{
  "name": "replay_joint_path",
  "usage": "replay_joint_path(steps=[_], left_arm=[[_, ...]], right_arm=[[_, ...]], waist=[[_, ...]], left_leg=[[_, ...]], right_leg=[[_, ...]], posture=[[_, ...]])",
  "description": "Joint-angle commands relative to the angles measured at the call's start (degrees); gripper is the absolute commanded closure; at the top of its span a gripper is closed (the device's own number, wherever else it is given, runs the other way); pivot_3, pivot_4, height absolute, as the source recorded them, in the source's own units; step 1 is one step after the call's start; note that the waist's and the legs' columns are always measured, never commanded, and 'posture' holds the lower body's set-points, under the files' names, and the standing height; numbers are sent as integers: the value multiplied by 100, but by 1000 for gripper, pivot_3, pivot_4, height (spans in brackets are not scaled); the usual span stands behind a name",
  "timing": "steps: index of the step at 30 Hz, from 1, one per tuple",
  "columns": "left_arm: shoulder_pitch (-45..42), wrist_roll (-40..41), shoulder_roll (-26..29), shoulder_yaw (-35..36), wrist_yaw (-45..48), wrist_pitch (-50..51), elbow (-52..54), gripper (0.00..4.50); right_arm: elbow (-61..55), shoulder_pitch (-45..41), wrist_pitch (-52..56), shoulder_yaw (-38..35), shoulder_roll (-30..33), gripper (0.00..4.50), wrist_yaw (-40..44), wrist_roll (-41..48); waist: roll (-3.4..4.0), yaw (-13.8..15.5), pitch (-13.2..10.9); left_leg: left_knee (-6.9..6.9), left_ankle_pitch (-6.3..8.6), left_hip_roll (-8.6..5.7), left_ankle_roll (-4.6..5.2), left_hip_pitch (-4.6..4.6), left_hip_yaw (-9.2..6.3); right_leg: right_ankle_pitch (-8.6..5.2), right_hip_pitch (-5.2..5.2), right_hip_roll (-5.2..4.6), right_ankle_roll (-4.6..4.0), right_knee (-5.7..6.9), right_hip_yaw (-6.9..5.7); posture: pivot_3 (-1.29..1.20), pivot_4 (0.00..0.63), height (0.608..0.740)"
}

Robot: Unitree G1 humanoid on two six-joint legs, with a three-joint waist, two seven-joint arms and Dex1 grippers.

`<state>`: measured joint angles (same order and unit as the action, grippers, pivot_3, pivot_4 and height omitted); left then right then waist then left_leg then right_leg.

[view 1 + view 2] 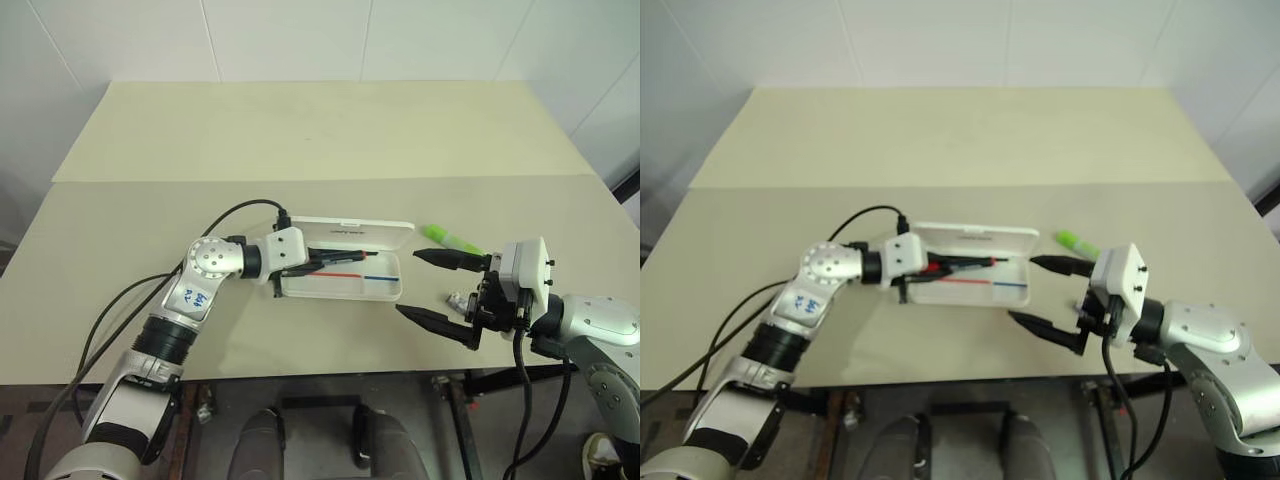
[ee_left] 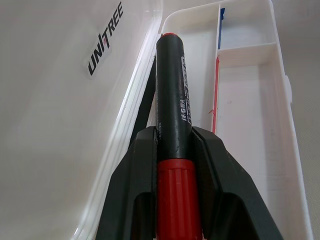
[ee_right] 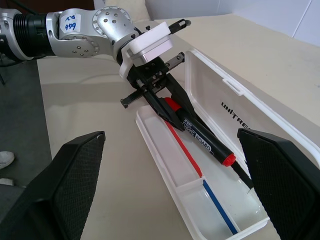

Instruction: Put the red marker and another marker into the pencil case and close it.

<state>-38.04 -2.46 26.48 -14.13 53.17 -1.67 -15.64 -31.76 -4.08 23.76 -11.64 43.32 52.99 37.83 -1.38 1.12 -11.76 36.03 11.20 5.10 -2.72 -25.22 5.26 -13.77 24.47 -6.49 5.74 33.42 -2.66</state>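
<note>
The white pencil case point(image 1: 392, 292) lies open on the table with its lid point(image 1: 352, 232) folded back. My left gripper point(image 1: 316, 262) reaches over the tray from its left end and is shut on the red marker point(image 2: 172, 95). The marker's black barrel angles out over the tray near the lid hinge, red tip forward point(image 3: 228, 159). A lime-green highlighter point(image 1: 447, 238) lies on the table just right of the case. My right gripper point(image 1: 410, 282) hangs open beside the case's right end, its upper finger close to the highlighter and nothing between its fingers.
Thin red point(image 1: 345, 273) and blue point(image 1: 380, 277) lines run along the top of the tray's divider. A small grey metallic object point(image 1: 457, 299) sits on the table under my right gripper. A black cable point(image 1: 215, 222) loops left of the case. The table's front edge point(image 1: 300, 375) is close.
</note>
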Motion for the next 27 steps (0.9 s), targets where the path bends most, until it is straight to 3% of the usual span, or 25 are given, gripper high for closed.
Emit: replay_joint_path(steps=[1,5,11,20,23,25,27], left_arm=[[-111,15,-75,-2,-26,-127,11,2471],[-112,47,-107,14,19,-126,55,1174],[28,486,-96,154,314,253,548,1174],[865,2332,451,866,1037,2110,2504,1174],[1281,2740,740,1168,836,2676,3324,638],[1382,2815,843,1299,597,2907,3627,7],[1405,2835,884,1399,320,3120,3829,7]], right_arm=[[-266,8,-93,-96,-34,0,-37,117],[-280,13,-89,-97,-49,0,-53,118],[-223,-37,-103,-62,-70,0,-36,89],[534,-237,-49,-130,47,0,326,91],[1388,-523,-213,-167,310,0,587,-238],[1868,-730,-357,-115,416,0,708,-446],[2422,-987,-529,12,476,0,765,-741]], waist=[[0,21,0],[0,29,0],[0,28,0],[0,-28,0],[0,-45,0],[0,-57,0],[0,-39,0]], left_leg=[[0,0,0,0,0,0],[1,0,0,0,0,0],[0,0,0,0,-1,0],[-1,-2,1,3,3,0],[2,-2,1,3,2,0],[4,-1,0,2,4,3],[3,3,0,-6,5,2]], right_leg=[[0,0,0,0,0,0],[0,0,0,0,0,0],[0,0,1,0,0,0],[0,0,3,-1,6,5],[0,0,2,-1,6,5],[1,0,0,1,5,8],[3,0,0,-1,4,8]], posture=[[0,150,740],[0,150,740],[0,150,740],[0,150,740],[0,150,740],[0,150,740],[0,150,740]])
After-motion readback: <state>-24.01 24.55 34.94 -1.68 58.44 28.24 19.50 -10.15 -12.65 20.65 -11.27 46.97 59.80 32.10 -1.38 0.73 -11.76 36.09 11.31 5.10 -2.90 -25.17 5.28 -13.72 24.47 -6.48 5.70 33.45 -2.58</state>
